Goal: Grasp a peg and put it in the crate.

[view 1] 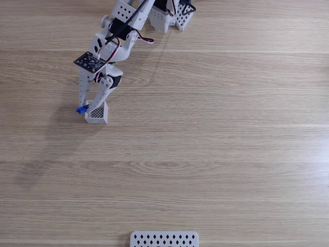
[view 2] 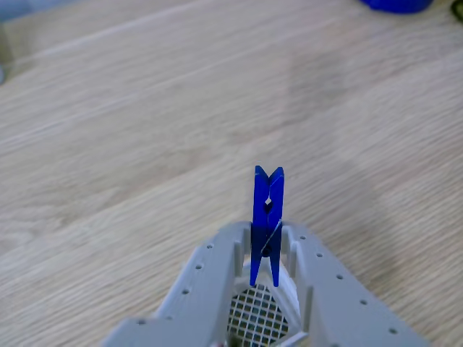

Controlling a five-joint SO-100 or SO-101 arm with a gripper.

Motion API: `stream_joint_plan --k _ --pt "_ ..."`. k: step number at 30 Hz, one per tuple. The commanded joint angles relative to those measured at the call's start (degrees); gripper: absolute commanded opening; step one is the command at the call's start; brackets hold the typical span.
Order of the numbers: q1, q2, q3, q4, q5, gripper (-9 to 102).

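Now the peg (view 2: 267, 217) is held tight between the two fingers of the gripper (view 2: 266, 249), with its split end sticking out past the tips. Right under it, the crate (view 1: 97, 113) is seen on the wooden table (view 1: 216, 154). The peg is likely kept pinched so it can be dropped inside.

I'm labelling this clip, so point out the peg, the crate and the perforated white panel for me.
peg (view 2: 268, 210): other view, its upper blue body.
crate (view 1: 97, 116): fixed view, its white front wall.
perforated panel (view 1: 164, 239): fixed view, its middle, at the bottom edge.
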Motion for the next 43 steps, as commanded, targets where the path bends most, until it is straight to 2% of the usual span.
stream_joint_plan --k 1,8,15,18,22,27,30,43 --pt "0.88 1.41 -1.85 0.09 0.53 0" --pt "1.14 1.41 -2.02 0.26 0.53 1" --pt "1.14 1.41 -2.11 0.62 0.53 19" --pt "0.97 1.41 -2.20 0.26 0.53 22" --pt "0.97 1.85 -2.20 0.79 0.53 18" --pt "0.70 3.87 -1.49 0.97 0.62 -4" --pt "0.70 3.96 -1.58 0.97 0.53 1" --pt "0.70 4.22 -1.58 0.97 0.18 -1"
